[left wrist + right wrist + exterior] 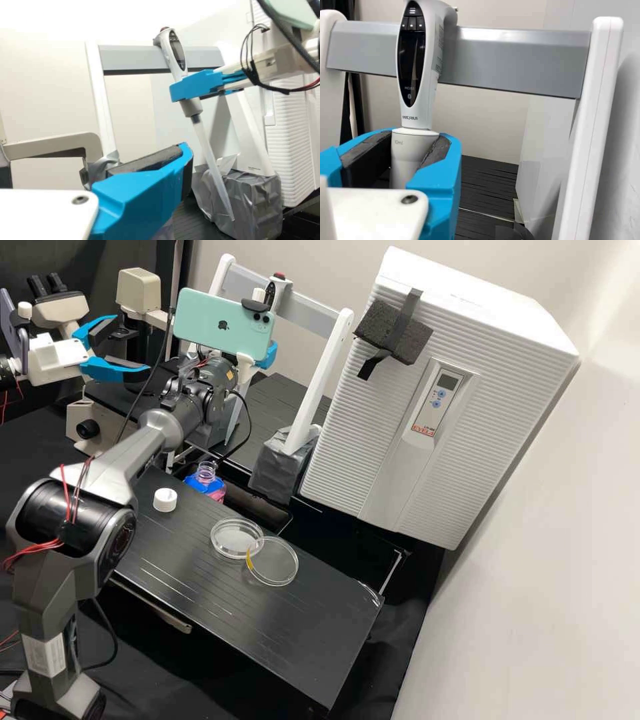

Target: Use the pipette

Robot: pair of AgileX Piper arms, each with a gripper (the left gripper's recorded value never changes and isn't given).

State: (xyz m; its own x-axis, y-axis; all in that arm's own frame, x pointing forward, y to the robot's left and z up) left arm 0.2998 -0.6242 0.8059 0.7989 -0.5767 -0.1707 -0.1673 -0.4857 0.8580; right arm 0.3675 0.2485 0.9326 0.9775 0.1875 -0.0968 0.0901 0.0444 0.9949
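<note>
Right hand clamps the pipette at the rack; a skewed release may snag it. Left hand gapes empty.

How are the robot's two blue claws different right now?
The right gripper is shut on the pipette, while the left gripper is open and holds nothing. The right gripper is up at the white rack. The left gripper is apart from it, over by the microscope. Both are white with two bright blue fingers.
</note>
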